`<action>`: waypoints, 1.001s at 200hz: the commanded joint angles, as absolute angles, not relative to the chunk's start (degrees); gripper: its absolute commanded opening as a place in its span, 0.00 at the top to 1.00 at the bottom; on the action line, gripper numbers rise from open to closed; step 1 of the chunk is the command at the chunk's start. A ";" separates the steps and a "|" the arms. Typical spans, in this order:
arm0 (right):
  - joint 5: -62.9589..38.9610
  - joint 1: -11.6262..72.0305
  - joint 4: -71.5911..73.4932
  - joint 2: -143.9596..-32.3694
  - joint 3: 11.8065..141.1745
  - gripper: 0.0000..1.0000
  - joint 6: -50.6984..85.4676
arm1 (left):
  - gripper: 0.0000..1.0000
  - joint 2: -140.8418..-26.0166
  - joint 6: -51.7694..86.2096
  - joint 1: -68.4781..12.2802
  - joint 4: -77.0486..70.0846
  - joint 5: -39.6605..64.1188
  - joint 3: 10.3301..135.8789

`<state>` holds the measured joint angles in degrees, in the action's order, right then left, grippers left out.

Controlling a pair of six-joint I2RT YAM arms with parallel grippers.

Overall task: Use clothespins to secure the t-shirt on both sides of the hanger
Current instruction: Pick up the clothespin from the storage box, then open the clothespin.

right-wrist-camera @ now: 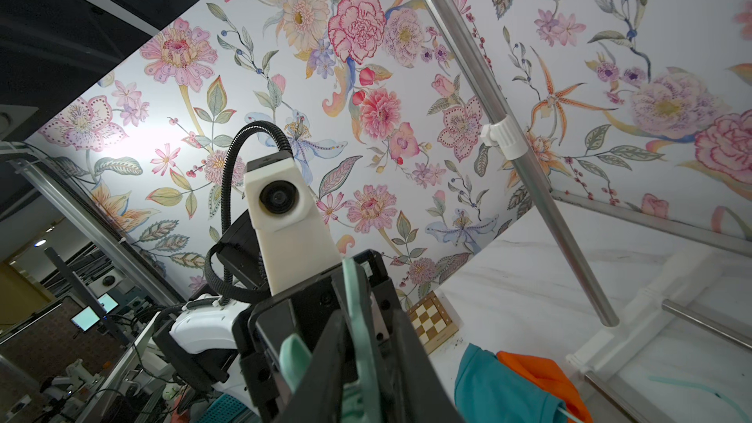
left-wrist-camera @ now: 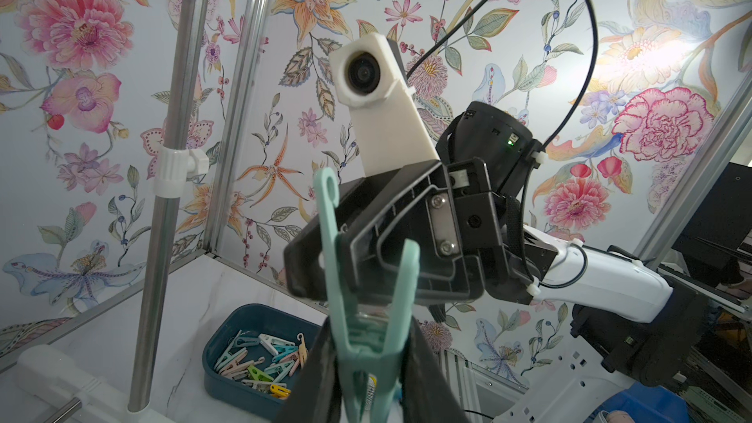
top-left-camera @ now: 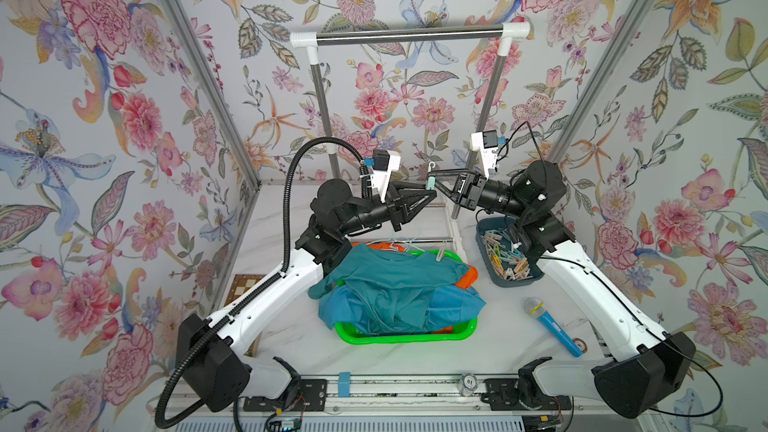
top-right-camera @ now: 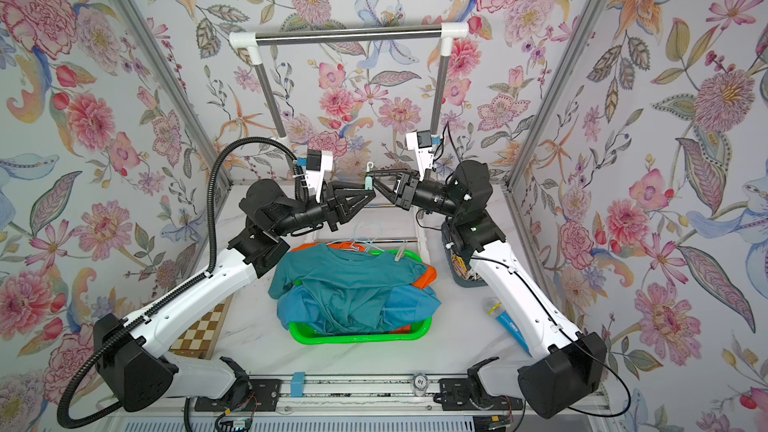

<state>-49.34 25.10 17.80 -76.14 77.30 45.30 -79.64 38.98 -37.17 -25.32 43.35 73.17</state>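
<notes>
The left gripper (top-left-camera: 434, 195) pinches the lower end of 1 upright mint-green plastic clothespin (left-wrist-camera: 368, 278). The right gripper (top-left-camera: 434, 179) flanks its hooked end, grip impossible to tell.

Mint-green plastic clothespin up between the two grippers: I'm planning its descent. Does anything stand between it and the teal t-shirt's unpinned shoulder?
No object shows between the mint-green plastic clothespin and the teal t-shirt below; only the left arm's black elbow sits close beside that shoulder.
</notes>
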 commanded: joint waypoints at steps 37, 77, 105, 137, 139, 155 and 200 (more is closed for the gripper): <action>-49.86 25.31 19.26 -75.68 80.68 0.67 45.26 | 0.88 -80.73 39.17 -37.67 -26.36 44.10 74.64; -49.66 25.14 19.92 -75.84 81.90 0.63 45.61 | 0.91 -80.86 39.41 -37.70 -26.63 44.41 74.53; -49.91 25.14 21.44 -76.07 81.74 0.57 46.84 | 0.92 -80.95 39.46 -37.62 -26.63 44.53 74.54; -50.71 24.97 19.77 -75.97 81.79 0.34 45.50 | 0.93 -80.94 39.50 -37.61 -26.61 44.77 74.56; -50.71 24.96 19.31 -75.95 81.88 0.32 45.21 | 0.93 -80.95 39.50 -37.62 -26.56 44.74 74.54; -50.67 24.79 15.59 -75.40 82.25 0.23 42.28 | 0.93 -80.95 39.43 -37.64 -26.15 45.07 74.74; -53.00 23.00 6.76 -75.23 84.13 0.22 36.01 | 0.93 -81.21 38.89 -37.53 -24.53 46.13 75.18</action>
<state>-50.61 24.14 11.49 -76.18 81.89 40.40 -80.47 38.98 -37.17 -25.30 44.45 73.17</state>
